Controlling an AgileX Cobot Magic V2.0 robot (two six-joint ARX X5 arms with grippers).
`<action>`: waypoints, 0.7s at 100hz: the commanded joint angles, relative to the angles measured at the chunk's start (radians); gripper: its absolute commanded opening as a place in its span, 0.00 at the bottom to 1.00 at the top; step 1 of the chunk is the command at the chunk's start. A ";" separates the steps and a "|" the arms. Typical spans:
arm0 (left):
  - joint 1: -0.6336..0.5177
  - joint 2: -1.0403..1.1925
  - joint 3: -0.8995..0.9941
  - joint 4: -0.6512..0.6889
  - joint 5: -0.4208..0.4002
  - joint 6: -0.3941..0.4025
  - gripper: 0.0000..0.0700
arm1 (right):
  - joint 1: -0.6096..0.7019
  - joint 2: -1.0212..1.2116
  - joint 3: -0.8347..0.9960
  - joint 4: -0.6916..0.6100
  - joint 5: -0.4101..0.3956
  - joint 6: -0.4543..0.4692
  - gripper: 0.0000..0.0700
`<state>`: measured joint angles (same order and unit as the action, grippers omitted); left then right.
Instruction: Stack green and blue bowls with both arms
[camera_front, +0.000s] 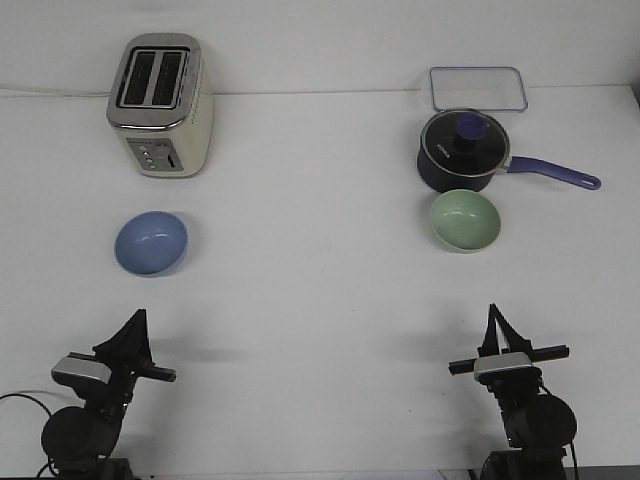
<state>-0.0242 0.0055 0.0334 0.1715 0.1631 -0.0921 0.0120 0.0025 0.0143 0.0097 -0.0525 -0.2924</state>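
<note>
Surface: plain white matte table (320, 300) filling the frame.
Upper left: cream and silver two-slot toaster (160, 105), upright.
Left of centre: glossy periwinkle-blue round bowl (151, 243), below the toaster.
Upper right: clear rectangular plastic container (478, 87); just below it, dark navy saucepan (463, 151) with glass lid and purple handle.
Right of centre: glossy sage-green round bowl (465, 220), just below the saucepan.
</note>
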 joint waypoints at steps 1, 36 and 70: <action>0.001 -0.001 -0.019 0.010 0.003 0.001 0.02 | 0.001 -0.002 -0.002 0.013 0.000 -0.011 0.00; 0.001 -0.001 -0.019 0.010 0.003 0.001 0.02 | 0.001 -0.002 -0.002 0.013 0.000 -0.011 0.00; 0.001 -0.001 -0.019 0.010 0.003 0.001 0.02 | 0.002 -0.002 -0.002 0.020 -0.005 0.017 0.00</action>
<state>-0.0242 0.0055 0.0334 0.1715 0.1631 -0.0917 0.0120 0.0025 0.0143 0.0105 -0.0532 -0.2913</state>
